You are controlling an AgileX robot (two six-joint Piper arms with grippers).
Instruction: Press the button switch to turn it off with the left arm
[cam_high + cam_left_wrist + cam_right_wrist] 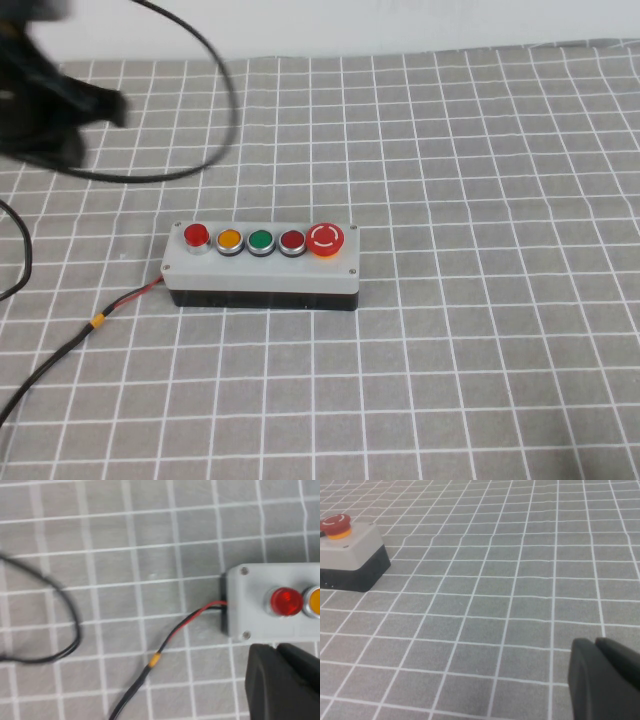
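The button switch [196, 236] is the small bright-red round button with a silver ring. It sits at the left end of the row of five on the grey box [262, 268]. It also shows in the left wrist view [286, 601]. My left arm is a blurred black mass at the far left, well behind the box. The left gripper [117, 106] is apart from the button, and in the left wrist view [276, 646] its fingers are pressed together and hold nothing. My right gripper [595, 641] is shut and empty, low over the mat to the right of the box.
Beside the bright-red button stand an orange button [229, 240], a green one [260, 240], a darker red one [291, 241] and a large red mushroom button [325, 239]. A red-and-black wire [120, 302] leaves the box's left end. A thin black cable [215, 120] loops behind. The grey grid mat [480, 330] covers the table.
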